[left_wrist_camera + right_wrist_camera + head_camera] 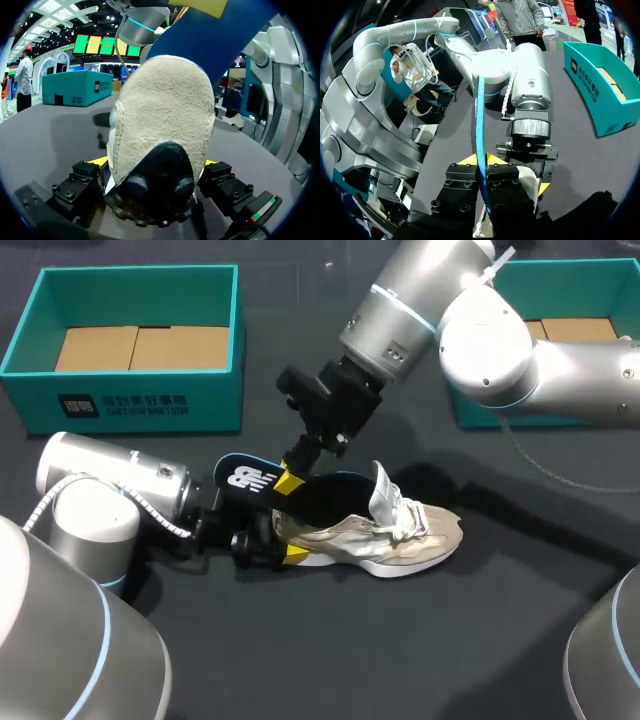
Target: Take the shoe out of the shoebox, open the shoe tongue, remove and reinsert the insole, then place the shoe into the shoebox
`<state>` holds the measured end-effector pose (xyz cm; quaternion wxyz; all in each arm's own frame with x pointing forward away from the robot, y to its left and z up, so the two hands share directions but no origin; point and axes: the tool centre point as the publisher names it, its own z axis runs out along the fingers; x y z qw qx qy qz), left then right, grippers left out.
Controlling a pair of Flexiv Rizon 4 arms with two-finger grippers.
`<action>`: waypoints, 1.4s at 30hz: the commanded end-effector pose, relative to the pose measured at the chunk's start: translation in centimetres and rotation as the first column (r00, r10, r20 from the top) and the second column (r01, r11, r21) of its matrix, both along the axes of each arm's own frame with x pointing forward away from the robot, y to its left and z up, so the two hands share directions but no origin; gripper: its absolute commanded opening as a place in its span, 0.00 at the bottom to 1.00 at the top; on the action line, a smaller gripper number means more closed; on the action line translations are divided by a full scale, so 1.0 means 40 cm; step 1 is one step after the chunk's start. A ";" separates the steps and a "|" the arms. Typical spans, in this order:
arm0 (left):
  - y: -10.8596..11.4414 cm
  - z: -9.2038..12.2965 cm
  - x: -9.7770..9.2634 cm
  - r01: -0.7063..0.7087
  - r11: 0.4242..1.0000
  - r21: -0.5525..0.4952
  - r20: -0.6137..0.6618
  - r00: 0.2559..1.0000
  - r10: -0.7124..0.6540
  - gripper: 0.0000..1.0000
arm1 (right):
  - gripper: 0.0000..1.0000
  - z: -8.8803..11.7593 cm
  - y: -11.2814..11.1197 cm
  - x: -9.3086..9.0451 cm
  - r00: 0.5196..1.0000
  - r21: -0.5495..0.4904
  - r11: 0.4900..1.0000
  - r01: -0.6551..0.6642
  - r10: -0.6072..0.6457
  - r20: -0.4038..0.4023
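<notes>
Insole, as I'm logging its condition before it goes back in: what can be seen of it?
The insole is a thin, flexible-looking sheet, dark on one face with a white logo, blue on the other. Its front part runs into the opening of the beige shoe; its heel end sticks out above the shoe's heel. The right pincer is shut on it from both sides.

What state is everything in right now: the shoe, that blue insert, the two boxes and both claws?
shoe: out of the box, standing on the table.
tongue: pulled up, open.
insole: partly out, heel end sticking out behind the shoe.
left gripper: shut on the shoe's heel.
right gripper: shut on the insole.
left shoebox: open, no shoe inside.
right shoebox: open, partly hidden by the arm.
</notes>
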<state>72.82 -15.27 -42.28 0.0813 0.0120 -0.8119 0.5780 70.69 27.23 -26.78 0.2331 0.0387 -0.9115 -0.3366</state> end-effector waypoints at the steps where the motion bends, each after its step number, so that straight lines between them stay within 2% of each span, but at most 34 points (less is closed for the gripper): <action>1: -0.006 -0.012 -0.001 -0.001 1.000 0.001 0.000 1.000 0.001 0.00 | 0.00 -0.003 0.003 -0.001 1.000 0.000 1.000 0.001 -0.001 0.000; 4: -0.006 -0.012 -0.001 -0.001 1.000 0.001 0.000 1.000 0.001 0.00 | 0.00 0.015 0.018 0.001 1.000 0.023 1.000 -0.007 0.007 0.005; 6: -0.006 -0.012 -0.001 -0.001 1.000 0.001 0.000 1.000 0.001 0.00 | 0.00 0.069 0.041 0.008 0.999 0.073 0.997 -0.009 0.007 0.033; 10: -0.006 -0.012 -0.001 -0.001 1.000 0.001 0.000 1.000 0.001 0.00 | 0.00 0.162 0.052 0.025 0.998 0.131 0.991 0.001 -0.010 0.068; 11: -0.006 -0.012 -0.001 -0.001 1.000 0.001 0.000 1.000 0.001 0.00 | 0.00 0.188 0.052 0.030 0.998 0.170 0.985 0.021 -0.032 0.061; 13: -0.006 -0.012 -0.001 -0.001 1.000 0.001 0.000 1.000 0.001 0.00 | 0.00 0.251 0.031 0.046 0.998 0.292 0.955 0.058 -0.051 -0.031; 15: -0.006 -0.012 -0.001 -0.001 1.000 0.001 0.000 1.000 0.001 0.00 | 0.00 0.306 0.025 0.035 1.000 0.350 0.937 0.014 -0.022 0.018; 29: -0.006 -0.012 -0.001 -0.001 1.000 0.001 0.000 1.000 0.001 0.00 | 0.00 0.306 0.025 0.035 1.000 0.350 0.937 0.014 -0.022 0.018; 31: -0.006 -0.012 -0.001 -0.001 1.000 0.001 0.000 1.000 0.001 0.00 | 0.00 0.342 0.021 0.046 0.996 0.370 0.926 0.072 -0.083 0.016; 33: -0.006 -0.012 -0.001 -0.001 1.000 0.001 0.000 1.000 0.001 0.00 | 0.00 0.392 0.012 0.056 0.988 0.432 0.890 0.147 -0.149 -0.030; 35: -0.006 -0.012 -0.001 -0.001 1.000 0.001 0.000 1.000 0.001 0.00 | 0.00 0.452 0.002 0.055 0.972 0.447 0.864 0.233 -0.214 -0.094; 38: -0.006 -0.012 -0.001 -0.001 1.000 0.001 0.000 1.000 0.001 0.00 | 0.00 0.520 -0.019 0.041 0.952 0.439 0.845 0.306 -0.278 -0.128; 42: -0.006 -0.012 -0.001 -0.001 1.000 0.001 0.000 1.000 0.001 0.00 | 0.00 0.533 -0.031 0.037 0.941 0.439 0.832 0.339 -0.309 -0.140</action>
